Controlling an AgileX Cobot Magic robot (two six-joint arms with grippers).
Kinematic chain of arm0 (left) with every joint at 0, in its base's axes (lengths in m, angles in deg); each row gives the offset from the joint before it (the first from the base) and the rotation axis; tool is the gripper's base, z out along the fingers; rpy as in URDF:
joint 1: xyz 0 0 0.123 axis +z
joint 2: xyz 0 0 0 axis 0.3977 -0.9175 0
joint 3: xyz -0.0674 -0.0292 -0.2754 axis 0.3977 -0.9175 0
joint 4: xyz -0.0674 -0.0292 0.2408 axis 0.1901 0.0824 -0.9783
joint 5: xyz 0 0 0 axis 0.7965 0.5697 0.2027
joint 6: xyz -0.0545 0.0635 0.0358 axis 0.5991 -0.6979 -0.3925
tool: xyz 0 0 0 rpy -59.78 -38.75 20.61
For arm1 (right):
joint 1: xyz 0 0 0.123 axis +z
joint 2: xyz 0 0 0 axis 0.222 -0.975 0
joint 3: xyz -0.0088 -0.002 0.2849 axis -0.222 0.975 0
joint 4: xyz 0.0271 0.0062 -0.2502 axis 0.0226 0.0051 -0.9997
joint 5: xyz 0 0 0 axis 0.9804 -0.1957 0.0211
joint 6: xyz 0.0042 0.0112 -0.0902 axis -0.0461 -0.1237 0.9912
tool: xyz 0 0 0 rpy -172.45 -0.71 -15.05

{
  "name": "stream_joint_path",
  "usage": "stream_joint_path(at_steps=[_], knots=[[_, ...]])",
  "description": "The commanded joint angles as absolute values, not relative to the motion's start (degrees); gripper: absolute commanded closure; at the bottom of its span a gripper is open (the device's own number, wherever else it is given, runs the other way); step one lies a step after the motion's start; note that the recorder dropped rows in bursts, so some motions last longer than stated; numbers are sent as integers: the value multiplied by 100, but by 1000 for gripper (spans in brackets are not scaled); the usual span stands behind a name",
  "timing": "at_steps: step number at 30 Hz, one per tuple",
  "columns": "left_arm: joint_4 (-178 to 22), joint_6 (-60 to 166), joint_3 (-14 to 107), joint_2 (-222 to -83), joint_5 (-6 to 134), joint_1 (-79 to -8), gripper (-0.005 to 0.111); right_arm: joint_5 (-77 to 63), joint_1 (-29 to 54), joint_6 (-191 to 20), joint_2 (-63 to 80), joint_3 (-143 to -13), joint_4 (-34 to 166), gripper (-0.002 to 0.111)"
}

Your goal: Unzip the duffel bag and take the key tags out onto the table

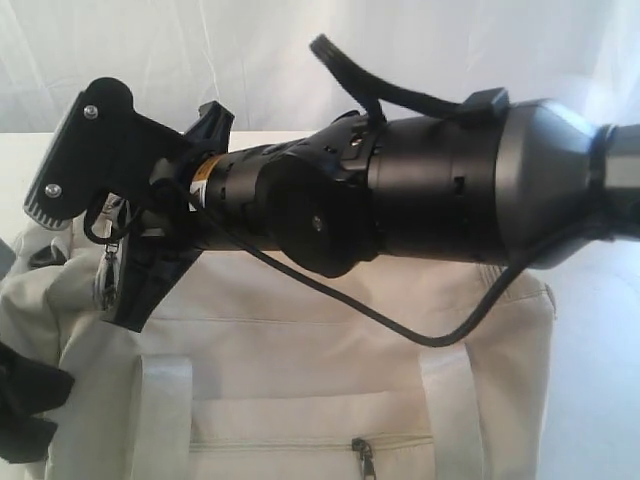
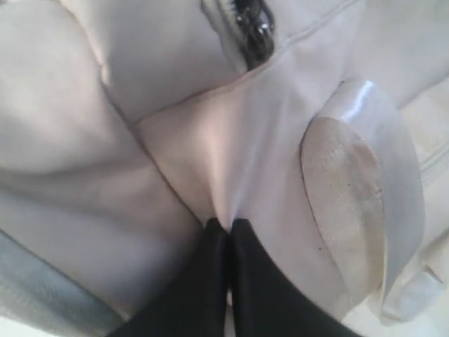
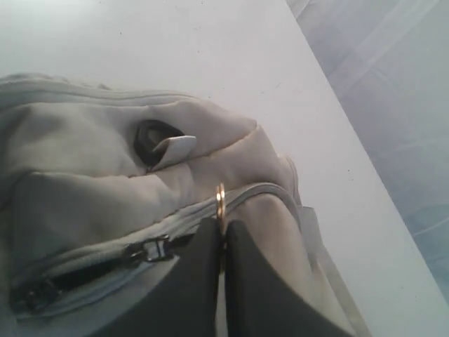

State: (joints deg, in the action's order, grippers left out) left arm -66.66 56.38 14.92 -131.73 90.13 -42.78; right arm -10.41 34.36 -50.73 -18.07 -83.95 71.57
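Starting at the left end of the duffel bag point(image 1: 300, 340), as seen from the outside camera: the left claw point(image 2: 228, 230). Tips pressed tight together, pinching up a little fold of the bag's cloth. Looks like a holding job, to stop the bag from sliding. Near that fold, on the bag's left end, a short bit of grey zip point(image 2: 249, 28). Beside it, a pale strap point(image 2: 365, 175) lying on the bag.

Next, over the bag's top, toward that same left end: the right claw point(image 3: 222, 226). Tips pressed together too, pinching a small gold ring point(image 3: 220, 200). Probably the end of the zip pull, joined by a little tab to the zip slider point(image 3: 151, 249) on the bag. Behind the slider, a dark strip, maybe a first bit of open zip. Hard to tell.

Across the middle, above the bag: the thick black right arm point(image 1: 450, 190), hiding most of the bag's top. Lower down, on the bag's front, a pocket zip point(image 1: 362, 455), shut.

To the right of the bag: bare white table point(image 1: 600, 360). No key tags on show anywhere, so most likely inside the bag.

Step in hand, at a guess: the unzipping, only just begun. Next move: pull the ring along the line of the zip, flat and steady, not upward. Hold the cloth tight with the left claw to stop the bag from sliding along. Watch for the ring slipping out of the pinch.
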Motion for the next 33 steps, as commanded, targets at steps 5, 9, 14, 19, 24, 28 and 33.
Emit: stream_joint_path(at_steps=[5, 9, 14, 19, 24, 28, 33], knots=[[-6186, 5074, 1468, -12503, 9981, -4287, 107, -472, 3392, -5032, -2204, -8759, 7126, 108], [-6186, 5063, 1468, -12468, 10147, -4287, 107, -512, 3392, -5032, -2487, -9167, 7126, 108], [-6137, 5063, 1468, -12448, 10188, -4287, 107, -745, 3276, -5032, -2956, -9798, 7126, 108], [-6095, 5063, 1468, -12448, 10188, -4287, 107, -1073, 3036, -5047, -3370, -10405, 7137, 108], [-6095, 5063, 1468, -12448, 10176, -4287, 107, -1506, 2823, -5047, -3768, -10965, 7137, 108], [-6095, 5063, 1468, -12448, 10164, -4287, 107, -2034, 2645, -5258, -4094, -11465, 7137, 108], [-6095, 5063, 1468, -12448, 10164, -4287, 107, -2812, 2357, -5990, -4407, -12096, 7162, 108]])
